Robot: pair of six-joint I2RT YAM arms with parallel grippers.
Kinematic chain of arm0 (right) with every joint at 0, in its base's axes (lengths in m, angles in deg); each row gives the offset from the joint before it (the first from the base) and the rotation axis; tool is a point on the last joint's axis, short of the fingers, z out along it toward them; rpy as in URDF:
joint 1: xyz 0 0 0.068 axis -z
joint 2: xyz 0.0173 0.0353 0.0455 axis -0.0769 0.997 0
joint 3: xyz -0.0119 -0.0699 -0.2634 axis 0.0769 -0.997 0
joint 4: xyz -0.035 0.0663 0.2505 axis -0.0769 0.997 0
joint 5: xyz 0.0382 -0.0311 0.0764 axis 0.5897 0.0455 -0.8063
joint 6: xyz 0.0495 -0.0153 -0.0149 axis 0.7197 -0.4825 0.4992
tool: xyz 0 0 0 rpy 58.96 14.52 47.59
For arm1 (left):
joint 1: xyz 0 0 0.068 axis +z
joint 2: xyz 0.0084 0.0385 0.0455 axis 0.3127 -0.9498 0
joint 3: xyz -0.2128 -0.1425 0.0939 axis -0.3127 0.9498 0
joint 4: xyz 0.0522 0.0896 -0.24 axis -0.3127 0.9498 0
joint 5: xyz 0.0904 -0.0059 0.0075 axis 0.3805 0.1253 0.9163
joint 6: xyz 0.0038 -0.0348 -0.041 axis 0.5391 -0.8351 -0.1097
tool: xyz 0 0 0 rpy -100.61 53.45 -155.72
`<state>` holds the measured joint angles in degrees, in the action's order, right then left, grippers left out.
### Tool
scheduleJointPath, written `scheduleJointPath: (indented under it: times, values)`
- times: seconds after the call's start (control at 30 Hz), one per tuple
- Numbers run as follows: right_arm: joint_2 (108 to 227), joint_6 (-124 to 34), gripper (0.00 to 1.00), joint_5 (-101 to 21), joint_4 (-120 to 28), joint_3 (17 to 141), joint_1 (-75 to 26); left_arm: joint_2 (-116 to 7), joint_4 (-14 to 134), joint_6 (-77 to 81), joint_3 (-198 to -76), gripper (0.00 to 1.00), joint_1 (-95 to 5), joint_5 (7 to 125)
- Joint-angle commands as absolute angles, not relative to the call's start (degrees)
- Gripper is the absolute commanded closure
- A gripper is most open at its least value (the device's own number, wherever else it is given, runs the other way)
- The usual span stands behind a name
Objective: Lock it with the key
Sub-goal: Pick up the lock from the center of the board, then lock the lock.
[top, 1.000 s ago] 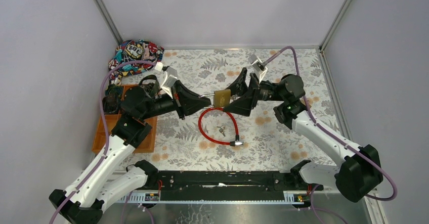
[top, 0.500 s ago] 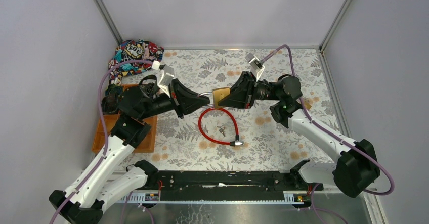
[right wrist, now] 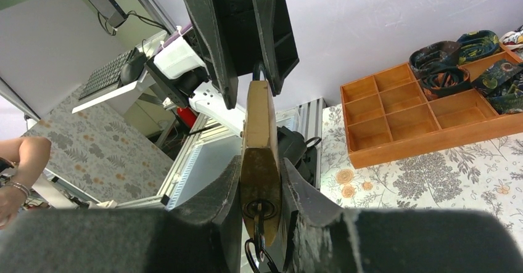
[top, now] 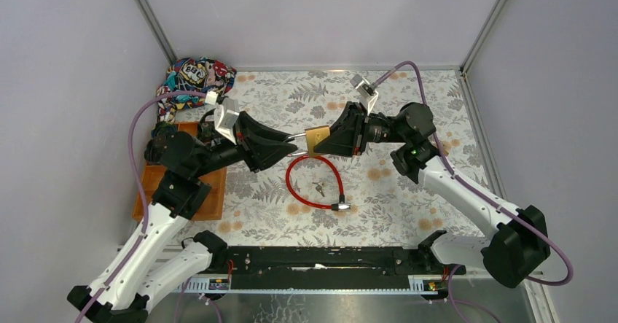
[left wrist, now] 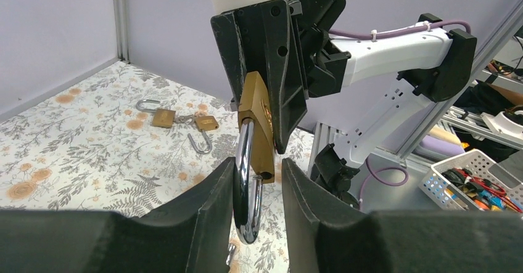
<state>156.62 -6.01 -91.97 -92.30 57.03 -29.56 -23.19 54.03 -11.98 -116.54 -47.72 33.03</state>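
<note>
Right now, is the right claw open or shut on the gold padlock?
Shut: the right gripper pinches the brass padlock, its fingers flat against both sides, no gap showing.

Brass padlock [top: 318,139], red cable [top: 287,182], orange tray [right wrist: 432,138], grey-and-orange floral tablecloth [top: 408,199].

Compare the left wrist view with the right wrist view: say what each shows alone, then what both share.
Left wrist only: the steel shackle standing between the open fingers of the left gripper, and two small padlocks lying on the table. Right wrist only: the keyhole end with a dark ring hanging from it, and the wooden tray holding cloths. Both: the brass padlock, clamped by its body in the right gripper.
</note>
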Motion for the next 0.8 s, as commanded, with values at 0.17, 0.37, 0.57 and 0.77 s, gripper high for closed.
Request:
scheduleJointPath:
  times: [0.17,0.37,0.57,0.77]
  values:
    - [152.0,-9.4,1.00,-91.0,-92.1,61.7,-29.3,-21.4,57.0,-9.3,-118.3,0.69,-47.3,32.1]
    - [151.4,-12.5,1.00,-91.1,-88.2,63.4,-29.1,-20.6,58.9,-8.6,-117.6,0.60,-47.3,30.2]
    - [151.0,-13.4,1.00,-91.3,-86.9,63.9,-28.5,-19.5,58.5,-8.7,-117.1,0.49,-47.2,29.5]
    - [151.3,-12.3,1.00,-92.3,-88.6,64.3,-28.5,-19.4,55.6,-12.2,-115.8,0.57,-47.2,30.6]
